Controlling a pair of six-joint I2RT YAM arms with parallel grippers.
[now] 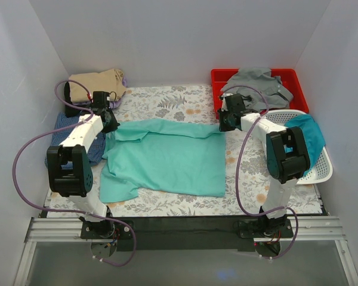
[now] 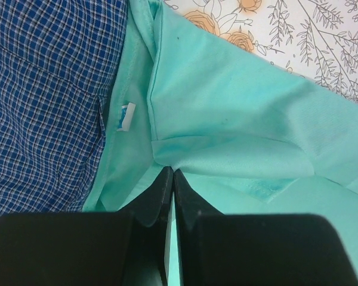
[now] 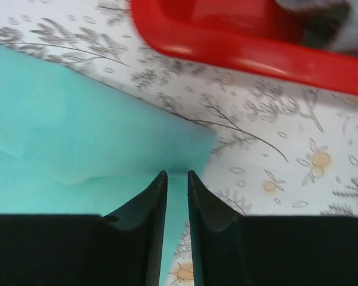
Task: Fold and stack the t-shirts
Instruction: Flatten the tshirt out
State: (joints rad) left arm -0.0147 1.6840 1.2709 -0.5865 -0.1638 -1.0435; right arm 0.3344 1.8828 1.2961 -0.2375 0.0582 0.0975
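A mint green t-shirt (image 1: 167, 158) lies spread on the floral table cover, its upper part doubled over. My left gripper (image 1: 110, 122) is at the shirt's far left corner. In the left wrist view its jaws (image 2: 172, 171) are pressed together, pinching a fold of the mint fabric (image 2: 227, 101). My right gripper (image 1: 225, 124) hangs over the far right corner. There its fingers (image 3: 177, 173) stand slightly apart, and the mint cloth (image 3: 77, 119) lies flat below them, not gripped. A tan t-shirt (image 1: 95, 83) sits folded at the back left.
A blue checked garment (image 1: 62, 128) (image 2: 42, 89) lies at the left edge, under the left arm. A red bin (image 1: 298, 89) (image 3: 238, 47) at the back right holds a grey shirt (image 1: 256, 80). A white basket (image 1: 322, 170) on the right holds a teal shirt (image 1: 307, 134).
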